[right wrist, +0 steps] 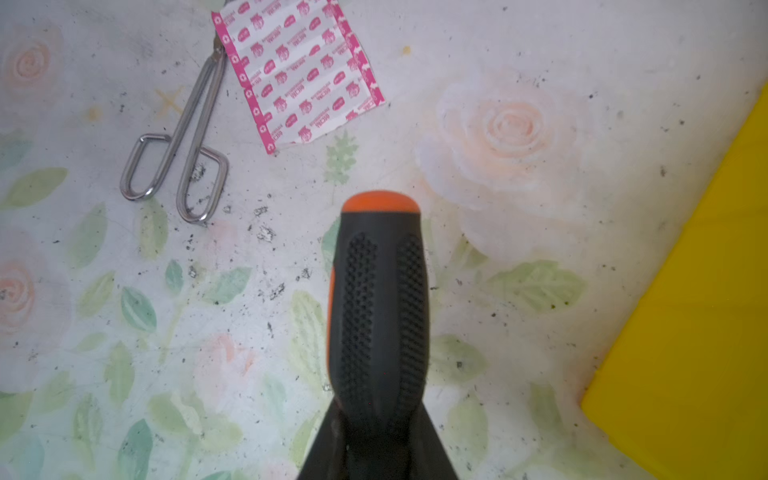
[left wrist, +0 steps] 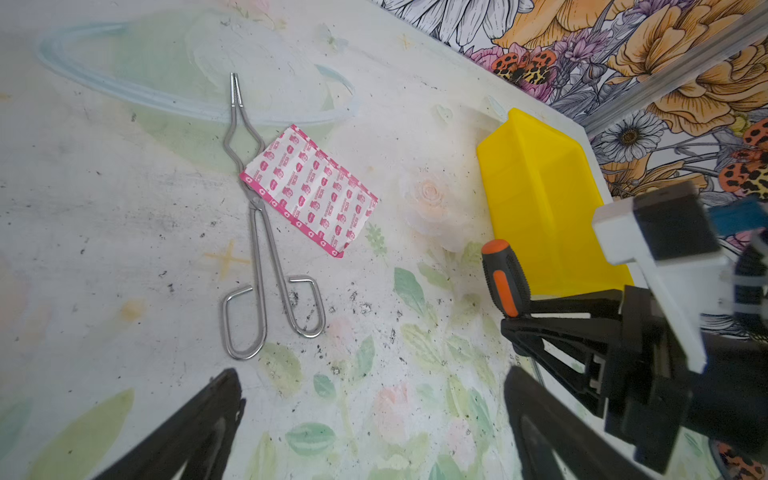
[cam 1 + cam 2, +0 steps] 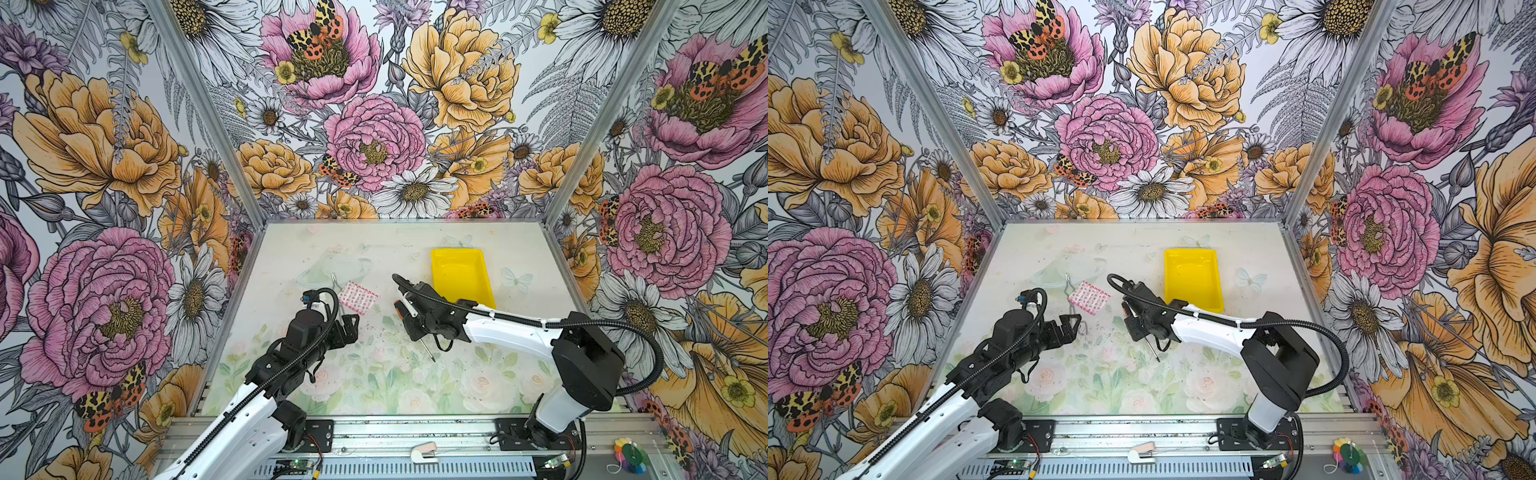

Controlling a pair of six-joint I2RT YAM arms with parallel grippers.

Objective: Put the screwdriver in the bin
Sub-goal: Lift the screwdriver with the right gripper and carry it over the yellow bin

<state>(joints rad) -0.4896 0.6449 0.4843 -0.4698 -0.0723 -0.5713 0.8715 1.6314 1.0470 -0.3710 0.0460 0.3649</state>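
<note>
My right gripper (image 1: 380, 432) clenched on screwdriver (image 1: 379, 307) handle, tool lifted off table, just beside yellow bin (image 3: 462, 274), not in it. My left gripper (image 2: 374, 415) spread wide, holding nothing, near tongs (image 2: 266, 266).

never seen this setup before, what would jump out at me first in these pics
The loud flower wallpaper on all the walls grabs the eye first. On the table, the bright yellow bin stands out toward the far right, empty. Just left of it the right gripper is shut on the handle of the black-and-orange screwdriver, while silver tongs and a pink packet lie near the left gripper.
</note>
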